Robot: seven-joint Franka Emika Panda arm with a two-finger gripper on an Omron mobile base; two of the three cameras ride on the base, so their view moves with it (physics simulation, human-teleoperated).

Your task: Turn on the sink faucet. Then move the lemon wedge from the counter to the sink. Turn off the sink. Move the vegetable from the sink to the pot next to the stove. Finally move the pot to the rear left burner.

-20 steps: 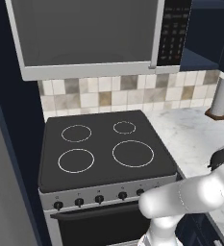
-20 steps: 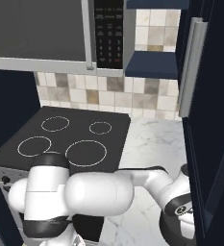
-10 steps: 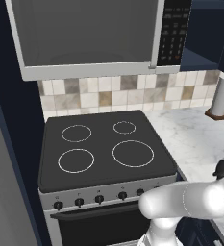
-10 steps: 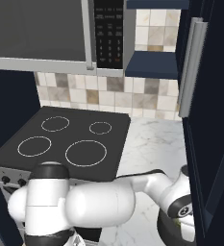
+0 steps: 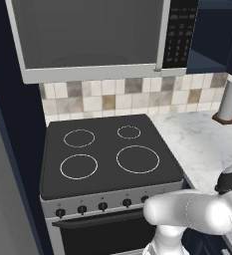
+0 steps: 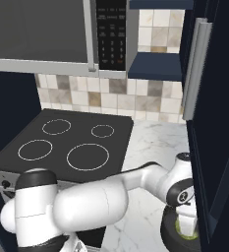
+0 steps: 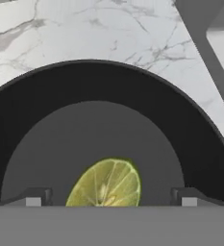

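The black pot [image 7: 108, 110] stands on the white marble counter [image 7: 60, 29], to the right of the stove [image 6: 62, 147]. The lemon wedge [image 7: 108, 185], yellow-green, lies on the pot's floor. My gripper [image 7: 111, 198] reaches down into the pot, open, with its fingertips [image 7: 36, 197] wide apart on either side of the wedge and clear of it. From the right base view, my gripper [image 6: 186, 230] hangs over the pot [image 6: 169, 232] at the counter's near edge. The sink and faucet are out of view.
The stove [image 5: 107, 154] has four bare ring burners and front knobs. A microwave [image 5: 92, 35] hangs above it. A paper towel roll [image 5: 230, 99] stands at the back of the counter [image 5: 197, 144]. A tall dark cabinet door [image 6: 214, 123] rises just right of the pot.
The jaws have spread wide over the last second, leaving the wedge lying free in the pot. The hand has risen slightly; the stove and counter are unchanged.
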